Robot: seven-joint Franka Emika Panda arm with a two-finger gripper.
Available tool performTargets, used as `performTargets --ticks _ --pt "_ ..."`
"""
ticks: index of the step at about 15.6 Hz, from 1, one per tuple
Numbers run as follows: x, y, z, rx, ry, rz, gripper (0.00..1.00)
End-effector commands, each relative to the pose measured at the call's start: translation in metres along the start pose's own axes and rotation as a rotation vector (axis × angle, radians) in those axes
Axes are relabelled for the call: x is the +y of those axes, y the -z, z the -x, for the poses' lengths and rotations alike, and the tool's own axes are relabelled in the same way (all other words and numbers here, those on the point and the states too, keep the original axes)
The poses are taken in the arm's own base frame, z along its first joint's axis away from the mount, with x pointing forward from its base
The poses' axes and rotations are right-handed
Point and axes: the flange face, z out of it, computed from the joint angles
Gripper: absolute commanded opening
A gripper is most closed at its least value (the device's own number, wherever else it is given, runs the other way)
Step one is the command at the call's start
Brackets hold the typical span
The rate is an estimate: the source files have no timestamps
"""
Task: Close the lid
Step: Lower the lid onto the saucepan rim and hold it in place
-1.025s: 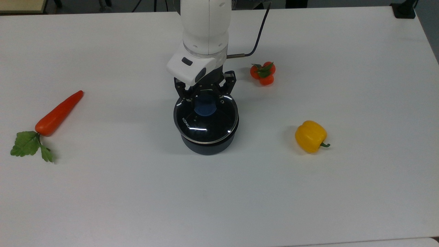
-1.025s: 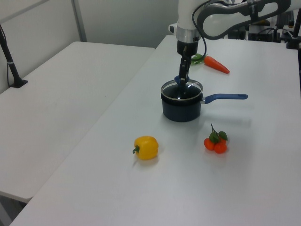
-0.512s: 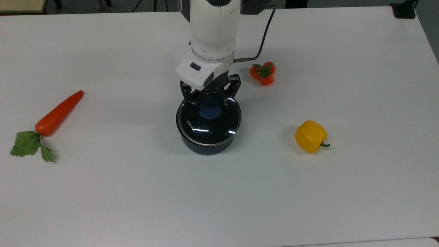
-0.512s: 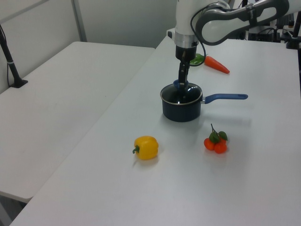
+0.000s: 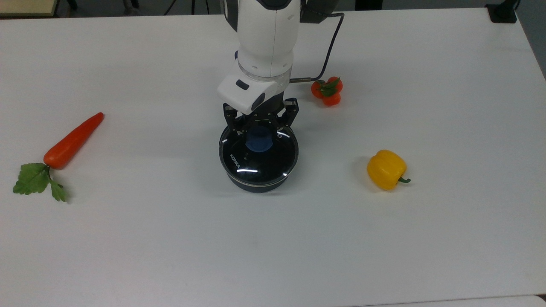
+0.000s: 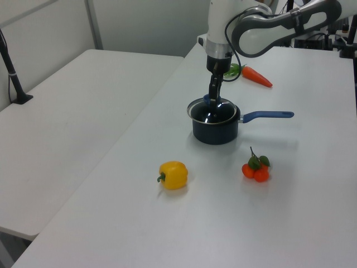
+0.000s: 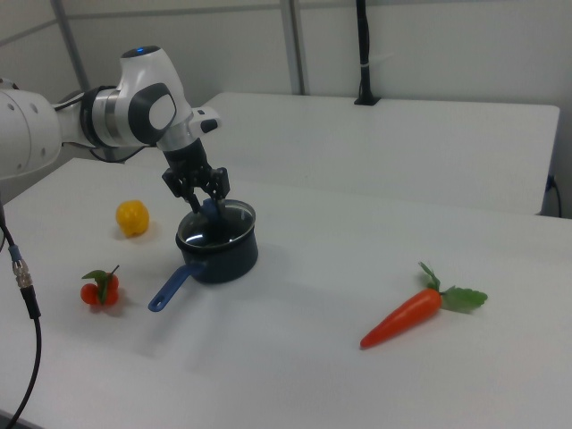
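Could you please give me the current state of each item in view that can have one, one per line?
Lid: lying flat on the saucepan, knob between the gripper fingers.
Saucepan: upright on the table, covered by the lid.
Gripper: closed on the blue knob.
Carrot: lying on its side.
Yellow pepper: lying on its side.
Tomatoes: resting on the table.

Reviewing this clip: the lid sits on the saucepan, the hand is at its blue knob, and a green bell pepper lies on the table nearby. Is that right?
Not quite: the bell pepper is yellow, not green, as the top view shows. The rest holds: the lid sits on the saucepan and the hand is at the blue knob.
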Motion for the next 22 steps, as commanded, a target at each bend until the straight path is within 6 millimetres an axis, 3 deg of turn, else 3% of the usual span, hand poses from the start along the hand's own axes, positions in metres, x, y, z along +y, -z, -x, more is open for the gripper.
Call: performTargets --ticks 1,9,22 --pt "-0.004 0.004 0.012 -0.023 -0.011 0.024 0.42" --pt "-0.001 0.021 0.018 -0.048 -0.05 0.026 0.42" --pt "-0.002 0.011 0.014 -0.024 -0.05 0.026 0.43"
